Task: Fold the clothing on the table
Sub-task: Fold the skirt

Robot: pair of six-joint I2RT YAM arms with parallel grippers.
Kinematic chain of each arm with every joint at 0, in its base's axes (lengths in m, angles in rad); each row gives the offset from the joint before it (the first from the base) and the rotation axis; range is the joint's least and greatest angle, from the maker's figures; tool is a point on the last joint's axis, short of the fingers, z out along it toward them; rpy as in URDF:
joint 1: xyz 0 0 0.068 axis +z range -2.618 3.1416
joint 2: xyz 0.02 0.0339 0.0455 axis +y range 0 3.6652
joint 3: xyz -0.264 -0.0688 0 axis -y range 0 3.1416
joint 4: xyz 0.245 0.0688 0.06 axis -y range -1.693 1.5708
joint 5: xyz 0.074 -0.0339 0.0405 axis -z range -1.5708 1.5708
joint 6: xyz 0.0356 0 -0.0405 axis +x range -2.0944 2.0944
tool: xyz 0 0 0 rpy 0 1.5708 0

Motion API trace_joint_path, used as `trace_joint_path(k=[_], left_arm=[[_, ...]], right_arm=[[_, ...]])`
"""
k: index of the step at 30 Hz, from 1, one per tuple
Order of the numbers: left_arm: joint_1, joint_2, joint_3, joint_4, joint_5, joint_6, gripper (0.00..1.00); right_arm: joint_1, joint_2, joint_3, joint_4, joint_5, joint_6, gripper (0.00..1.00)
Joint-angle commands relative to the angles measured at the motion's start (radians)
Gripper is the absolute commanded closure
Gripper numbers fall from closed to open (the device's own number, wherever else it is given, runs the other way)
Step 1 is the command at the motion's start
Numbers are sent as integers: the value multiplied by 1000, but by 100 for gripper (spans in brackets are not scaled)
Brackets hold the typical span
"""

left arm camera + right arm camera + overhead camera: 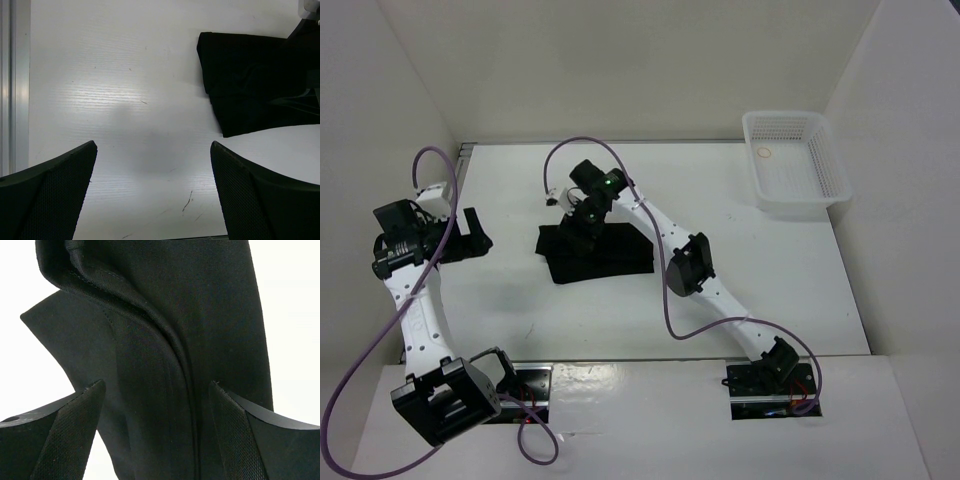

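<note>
The black clothing [598,256] lies in a folded, layered heap near the middle of the white table [770,280]. My right gripper [582,226] hovers right over its back left part. In the right wrist view its jaws [157,382] stand wide apart and open, with the clothing [165,315] and its raised fold edge below them. To the left of the clothing, my left gripper [475,236] is open. In the left wrist view it [152,145] holds nothing and bare table lies below it. There the clothing [250,80] shows at upper right.
A white mesh basket [795,175] stands at the back right corner with a small ring [765,153] inside. White walls close in the table on three sides. A metal rail [10,85] runs along the table's left edge.
</note>
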Motion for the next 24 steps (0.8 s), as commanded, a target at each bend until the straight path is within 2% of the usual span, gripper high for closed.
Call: trace_joint_path(k=[1, 5, 9, 21, 24], left_arm=[[8, -2, 1, 26, 29, 15, 0], [8, -2, 1, 26, 38, 15, 0], [8, -2, 1, 26, 38, 15, 0], [8, 8, 1, 26, 57, 24, 0], [8, 8, 1, 26, 57, 24, 0]], right_arm=[[-3, 21, 56, -26, -20, -11, 12], [-3, 21, 56, -35, -50, -11, 12], [-3, -16, -14, -35, -110, -29, 12], [36, -234, -449, -35, -199, -141, 12], [36, -295, -508, -35, -208, -151, 12]])
